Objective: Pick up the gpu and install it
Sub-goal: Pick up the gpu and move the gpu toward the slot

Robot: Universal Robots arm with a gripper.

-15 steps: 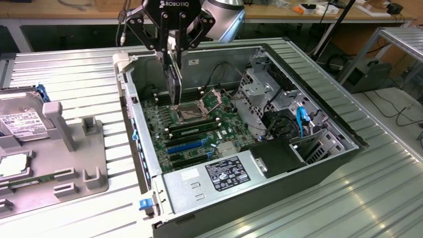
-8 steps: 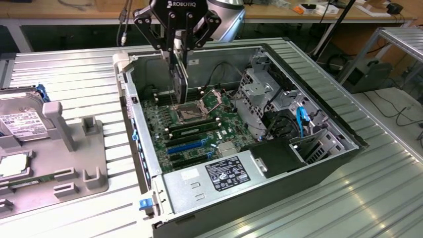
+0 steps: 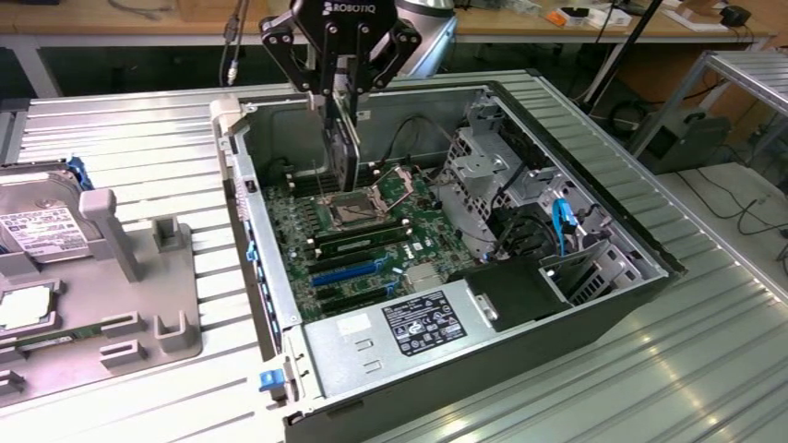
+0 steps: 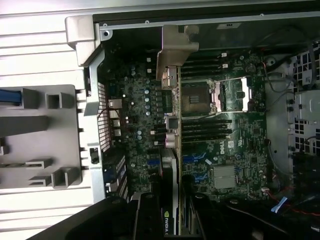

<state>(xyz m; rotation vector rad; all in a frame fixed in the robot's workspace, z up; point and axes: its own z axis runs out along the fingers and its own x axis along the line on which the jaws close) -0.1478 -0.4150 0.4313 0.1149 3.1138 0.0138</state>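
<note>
The gpu is grasped upright by the pincer (silver bracket at its far end) and is held over the motherboard inside the open computer case.

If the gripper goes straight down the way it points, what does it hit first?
The gripper grips the thin black gpu card; its lower edge would likely meet the green motherboard beside the silver CPU socket first. Depth unclear.
</note>
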